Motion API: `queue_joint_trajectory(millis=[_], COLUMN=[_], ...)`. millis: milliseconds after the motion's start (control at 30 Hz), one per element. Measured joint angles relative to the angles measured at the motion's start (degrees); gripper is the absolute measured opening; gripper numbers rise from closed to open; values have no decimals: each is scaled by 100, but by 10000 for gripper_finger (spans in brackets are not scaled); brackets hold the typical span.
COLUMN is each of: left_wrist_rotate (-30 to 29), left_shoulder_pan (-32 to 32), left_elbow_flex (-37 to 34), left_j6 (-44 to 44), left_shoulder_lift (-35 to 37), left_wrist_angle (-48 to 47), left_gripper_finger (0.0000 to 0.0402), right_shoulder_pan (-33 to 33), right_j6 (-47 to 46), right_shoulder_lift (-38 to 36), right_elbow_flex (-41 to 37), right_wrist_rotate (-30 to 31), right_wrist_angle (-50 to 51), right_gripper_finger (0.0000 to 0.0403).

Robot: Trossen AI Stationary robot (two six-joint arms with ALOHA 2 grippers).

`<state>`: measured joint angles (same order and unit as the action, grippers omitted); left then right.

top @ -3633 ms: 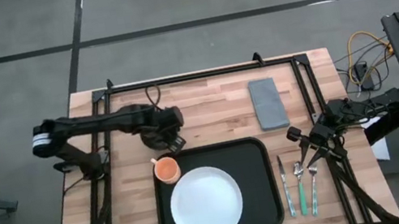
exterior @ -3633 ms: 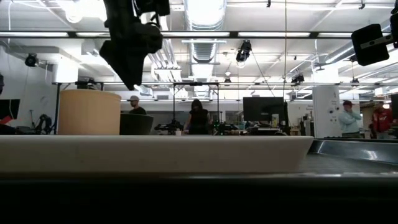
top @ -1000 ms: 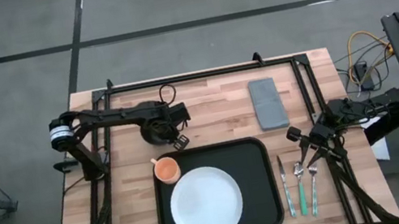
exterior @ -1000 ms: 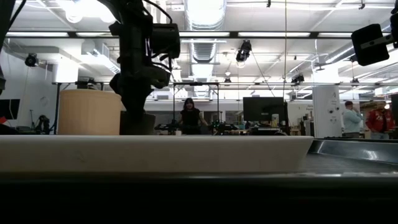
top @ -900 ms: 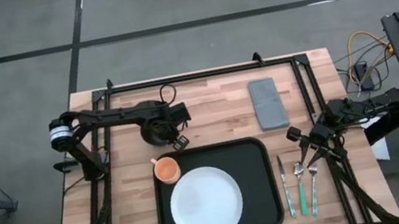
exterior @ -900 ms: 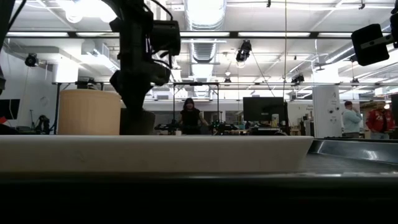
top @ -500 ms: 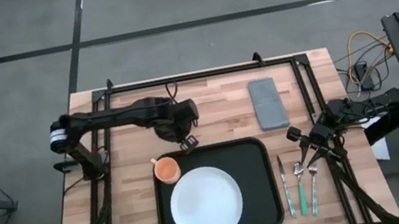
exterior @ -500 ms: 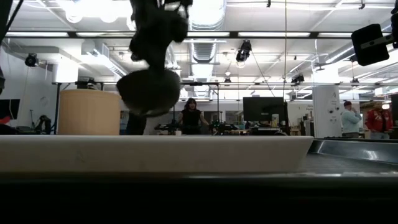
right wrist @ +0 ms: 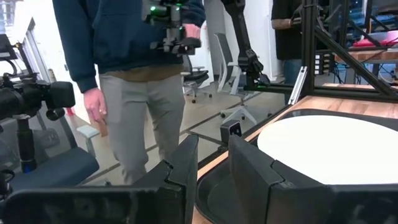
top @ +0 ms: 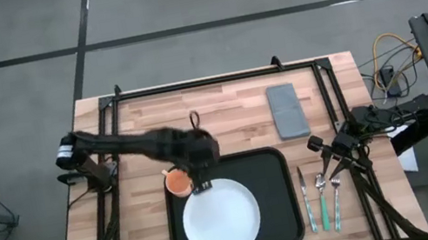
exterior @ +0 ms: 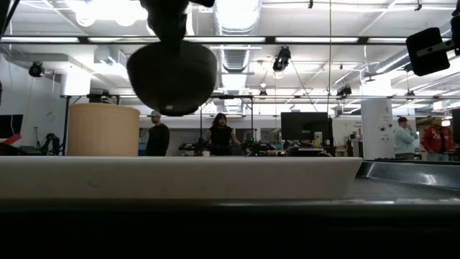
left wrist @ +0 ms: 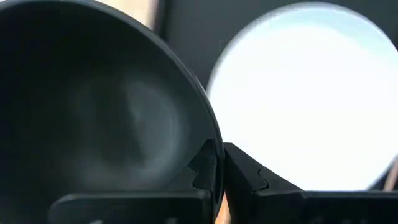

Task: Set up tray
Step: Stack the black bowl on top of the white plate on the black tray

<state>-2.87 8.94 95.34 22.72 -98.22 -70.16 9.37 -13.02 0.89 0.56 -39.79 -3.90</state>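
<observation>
At the centre of the high view, a dark bowl (exterior: 172,76) was pinched by the left gripper (left wrist: 217,167) above the tray (top: 278,197)'s upper-left corner, beside the cup (top: 176,182); the right gripper (right wrist: 212,163) was held slightly spread at the right.

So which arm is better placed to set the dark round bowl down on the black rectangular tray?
Left. The left gripper clamps the dark round bowl by its rim above the round white plate on the black rectangular tray; the right gripper sits off the tray, beside the cutlery.
</observation>
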Motion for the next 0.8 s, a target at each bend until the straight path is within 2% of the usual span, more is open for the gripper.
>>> queue_joint_trajectory(millis=[133,233,367,600,700,800], left_wrist_rotate=[-2,-29,-81,-706,-836,-833], left_shoulder_pan=[394,570,759,1157,1303,1354], left_elbow_flex=[293,774,1757,3462,3794,3743], left_j6=[177,295,422,680,790,945], left_shoulder_lift=[-385,-765,-1433,-2495,-2752,-2878], left_wrist_angle=[60,36,-150,-1304,-1485,-1509], left_gripper_finger=[0,0,0,0,0,0], right_shoulder_pan=[0,0,-1,-1,-1,-1], right_j6=[-1,0,-1,0,-1,-2], right_shoulder_lift=[0,0,0,0,0,0], right_elbow_flex=[-1,-2,-1,-1,-1,-1], right_wrist_rotate=[-1,0,0,-1,-2,-1], right_wrist_angle=[5,6,4,6,6,6], right_gripper_finger=[78,74,69,73,77,80])
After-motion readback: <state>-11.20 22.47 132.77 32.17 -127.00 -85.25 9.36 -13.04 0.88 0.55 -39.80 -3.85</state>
